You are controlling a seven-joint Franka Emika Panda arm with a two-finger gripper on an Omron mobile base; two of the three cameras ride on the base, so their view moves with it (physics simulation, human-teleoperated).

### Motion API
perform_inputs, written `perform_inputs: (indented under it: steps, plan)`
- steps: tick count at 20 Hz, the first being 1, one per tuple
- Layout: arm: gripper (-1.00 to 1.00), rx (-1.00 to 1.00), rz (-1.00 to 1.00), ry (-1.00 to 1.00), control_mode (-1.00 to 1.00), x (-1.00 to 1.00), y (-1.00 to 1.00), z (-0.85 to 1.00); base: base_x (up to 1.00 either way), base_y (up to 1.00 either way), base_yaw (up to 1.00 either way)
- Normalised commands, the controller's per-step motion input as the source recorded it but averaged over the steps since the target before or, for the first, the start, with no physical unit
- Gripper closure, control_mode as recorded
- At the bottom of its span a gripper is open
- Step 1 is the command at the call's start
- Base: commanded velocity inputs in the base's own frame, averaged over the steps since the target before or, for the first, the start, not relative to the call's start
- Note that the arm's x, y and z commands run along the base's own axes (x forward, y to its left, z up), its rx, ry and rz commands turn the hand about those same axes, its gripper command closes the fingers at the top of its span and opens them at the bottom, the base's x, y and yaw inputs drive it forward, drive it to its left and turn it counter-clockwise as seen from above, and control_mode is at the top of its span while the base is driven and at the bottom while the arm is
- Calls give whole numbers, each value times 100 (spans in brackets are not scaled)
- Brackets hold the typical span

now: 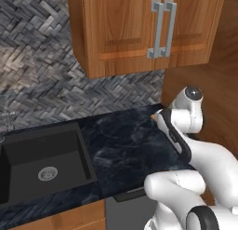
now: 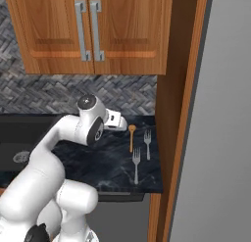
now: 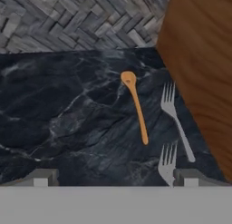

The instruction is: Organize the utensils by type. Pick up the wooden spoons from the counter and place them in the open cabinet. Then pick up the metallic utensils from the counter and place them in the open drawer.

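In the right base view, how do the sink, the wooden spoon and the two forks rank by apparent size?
1. Sink, partly hidden by the arm.
2. Near fork.
3. Far fork and wooden spoon: they look alike, unranked.

No text, label, brand, number or sign can be read anywhere in these views. The wooden cabinet [image 2: 88,30] doors are plain, the black marbled countertop [image 3: 68,119] shows only veining, the herringbone wall tiles [image 1: 37,61] bear no marks, and neither the orange-brown wooden spoon [image 3: 136,105] nor the two metal forks [image 3: 174,114] carries any stamp that can be made out.
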Motion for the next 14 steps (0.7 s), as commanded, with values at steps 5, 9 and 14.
perform_inputs:
  steps: [5,9,14]
  plan:
    - [-100,-11,0,21,-100,36,-21,-23,0,0,0]
    - [-100,0,3,19,-100,27,-30,-31,0,0,0]
    - [-100,0,5,6,-100,21,-24,-28,0,0,0]
